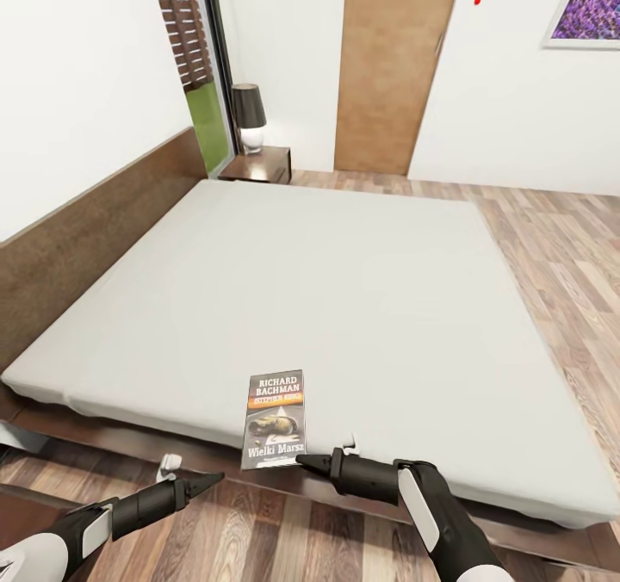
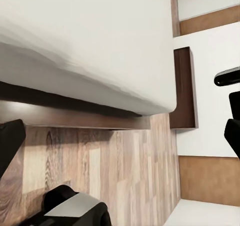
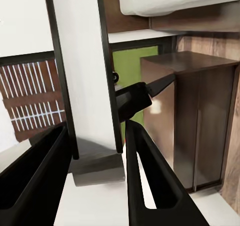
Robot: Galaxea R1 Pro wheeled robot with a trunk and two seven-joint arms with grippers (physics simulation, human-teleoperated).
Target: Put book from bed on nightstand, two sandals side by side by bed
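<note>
— Grey mattress of the bed (image 1: 344, 289): where's the book (image 1: 274, 418)?
— At its near edge, upright, its lower corner at the right end effector (image 1: 303, 461); the wrist view shows those fingers (image 3: 150, 186) spread around it, contact unclear.
— And the left end effector (image 1: 211, 479)?
— Over the floor (image 1: 258, 530); opening, cannot tell.

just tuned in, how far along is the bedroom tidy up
Early stage. Nothing looks finished: the book is not on the nightstand beside the lamp at the far end of the bed. In hand: the right gripper is at the book's lower edge, and the right wrist view shows its fingers straddling it. Left: carrying it to the nightstand and placing both sandals.
</note>
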